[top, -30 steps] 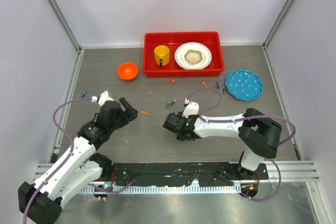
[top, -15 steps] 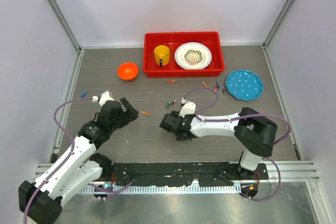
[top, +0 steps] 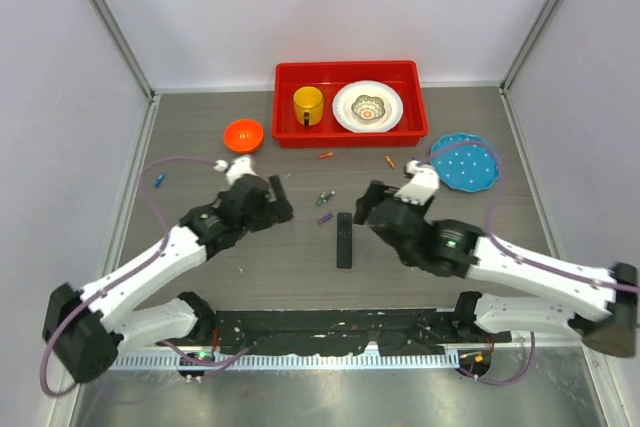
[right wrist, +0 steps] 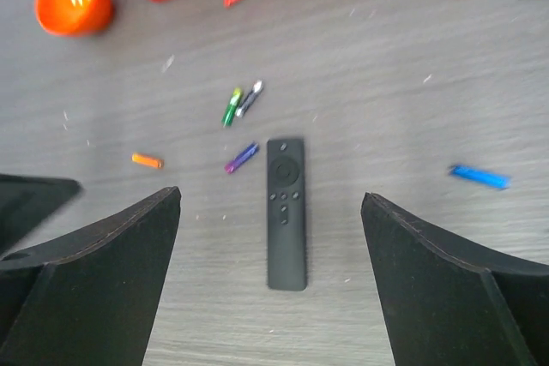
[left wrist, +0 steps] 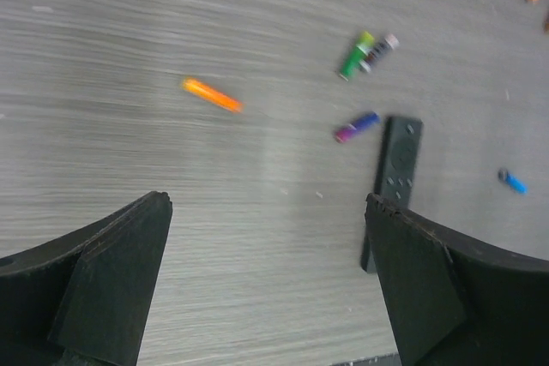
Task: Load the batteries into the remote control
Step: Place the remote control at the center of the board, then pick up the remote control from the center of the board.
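The remote control (top: 344, 239) (right wrist: 286, 212) (left wrist: 397, 169) lies flat on the table, buttons up, between the two arms. My right gripper (top: 368, 205) (right wrist: 272, 196) hovers open well above the table, to the right of it, holding nothing. Left of the remote, my left gripper (top: 278, 199) (left wrist: 266, 203) is open and empty over bare table. Batteries lie loose: a purple one (right wrist: 241, 158) (left wrist: 356, 127) by the remote's top, a green one (right wrist: 232, 106) with a black one (right wrist: 250, 99), an orange one (right wrist: 147, 160) (left wrist: 212, 95), a blue one (right wrist: 479, 177).
A red tray (top: 350, 133) at the back holds a yellow mug (top: 308, 104) and a white plate (top: 368, 107). An orange bowl (top: 243, 134) stands left of it, a blue plate (top: 465, 161) to the right. More batteries (top: 325, 155) lie scattered near the tray.
My right gripper has opened wide and drawn back to the right, uncovering the remote on the table. My left gripper has moved right toward the middle and opened further.
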Controlling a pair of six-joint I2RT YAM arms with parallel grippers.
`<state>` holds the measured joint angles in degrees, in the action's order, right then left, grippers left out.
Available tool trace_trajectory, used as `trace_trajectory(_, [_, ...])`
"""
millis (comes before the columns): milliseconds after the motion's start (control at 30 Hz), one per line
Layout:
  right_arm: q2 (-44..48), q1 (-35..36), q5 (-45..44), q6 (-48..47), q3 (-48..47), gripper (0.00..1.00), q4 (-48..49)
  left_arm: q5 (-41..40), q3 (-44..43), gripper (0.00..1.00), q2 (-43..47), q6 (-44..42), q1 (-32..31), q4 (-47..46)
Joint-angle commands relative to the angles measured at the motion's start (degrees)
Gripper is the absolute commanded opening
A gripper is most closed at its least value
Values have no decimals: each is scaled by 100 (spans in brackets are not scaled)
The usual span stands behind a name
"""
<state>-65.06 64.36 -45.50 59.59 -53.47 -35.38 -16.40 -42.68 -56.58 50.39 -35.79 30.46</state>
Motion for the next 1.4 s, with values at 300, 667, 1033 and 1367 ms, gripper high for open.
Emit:
trace_trajectory(300, [2937,-81,-672,-1160,1488,92,-233,-786,-2429,100,-3842,366,-2195,-663])
trace_trajectory(667, [3219,-72,-241,-1486,1831,91,-40,-399,-3150,96,-4959,296,-2309,-629])
trace_trajectory(1033, [3245,-72,-223,-1512,1999,91,22,-381,-3221,90,-5285,349,-2327,-269])
trace_trajectory(1367, [3157,-64,-223,-1521,2016,90,48,-372,-3317,81,-5548,314,-2318,-163])
